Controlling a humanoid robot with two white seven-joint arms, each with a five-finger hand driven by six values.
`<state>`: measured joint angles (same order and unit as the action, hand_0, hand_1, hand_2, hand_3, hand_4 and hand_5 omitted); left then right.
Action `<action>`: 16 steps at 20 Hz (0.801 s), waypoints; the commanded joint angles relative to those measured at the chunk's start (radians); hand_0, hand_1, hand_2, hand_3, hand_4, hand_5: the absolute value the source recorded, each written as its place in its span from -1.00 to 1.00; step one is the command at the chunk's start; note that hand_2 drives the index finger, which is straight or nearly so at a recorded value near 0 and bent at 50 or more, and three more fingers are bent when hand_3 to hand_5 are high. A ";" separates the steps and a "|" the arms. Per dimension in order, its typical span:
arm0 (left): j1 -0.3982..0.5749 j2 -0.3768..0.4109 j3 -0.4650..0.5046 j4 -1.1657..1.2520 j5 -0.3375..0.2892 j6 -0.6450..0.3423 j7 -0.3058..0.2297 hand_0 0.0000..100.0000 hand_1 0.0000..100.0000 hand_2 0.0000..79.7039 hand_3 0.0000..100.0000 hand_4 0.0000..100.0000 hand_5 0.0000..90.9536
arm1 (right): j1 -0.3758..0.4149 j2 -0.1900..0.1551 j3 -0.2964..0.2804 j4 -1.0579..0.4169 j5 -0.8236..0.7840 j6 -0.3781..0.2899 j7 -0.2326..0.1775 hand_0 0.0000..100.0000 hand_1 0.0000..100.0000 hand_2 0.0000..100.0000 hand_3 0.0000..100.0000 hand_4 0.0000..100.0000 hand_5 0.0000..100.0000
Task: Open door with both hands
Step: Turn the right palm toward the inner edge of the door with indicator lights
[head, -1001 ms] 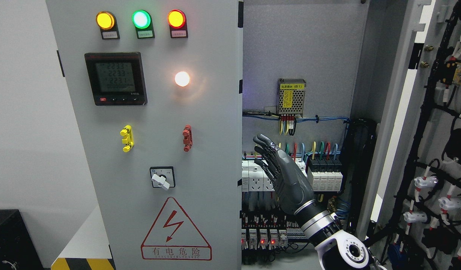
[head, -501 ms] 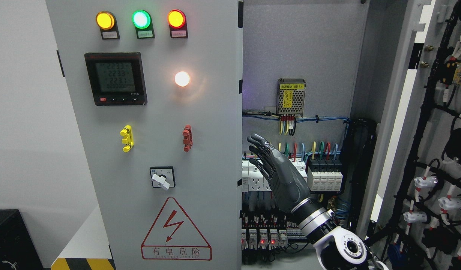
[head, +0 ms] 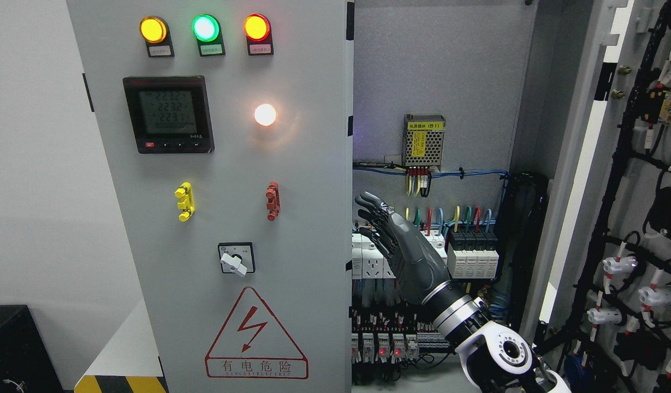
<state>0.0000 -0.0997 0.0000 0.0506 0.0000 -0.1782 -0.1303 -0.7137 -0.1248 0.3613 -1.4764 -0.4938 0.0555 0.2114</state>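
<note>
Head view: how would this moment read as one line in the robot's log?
right robot hand: fingers open, holding nothing, near left door edge | right door: open | left robot hand: not in view

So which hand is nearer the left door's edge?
Right. The right hand is inside the open cabinet, its fingers spread and just beside the left door edge. The left hand is out of view.
</note>
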 commanded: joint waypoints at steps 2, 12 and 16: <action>0.034 0.000 0.020 0.000 0.012 0.000 0.000 -0.76 0.11 -1.00 -1.00 -1.00 -1.00 | -0.021 -0.007 0.004 0.037 0.000 0.000 0.014 -0.89 -0.71 -1.00 -1.00 -1.00 -1.00; 0.034 0.000 0.020 0.000 0.012 0.000 0.000 -0.76 0.11 -1.00 -1.00 -1.00 -1.00 | -0.026 -0.021 0.005 0.047 -0.192 0.001 0.028 -0.89 -0.71 -1.00 -1.00 -1.00 -1.00; 0.034 0.000 0.020 0.000 0.012 0.000 0.000 -0.76 0.11 -1.00 -1.00 -1.00 -1.00 | -0.033 -0.019 0.011 0.059 -0.197 0.003 0.057 -0.89 -0.71 -1.00 -1.00 -1.00 -1.00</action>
<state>0.0000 -0.0997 0.0000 0.0506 0.0000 -0.1781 -0.1303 -0.7387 -0.1377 0.3653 -1.4391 -0.6563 0.0562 0.2468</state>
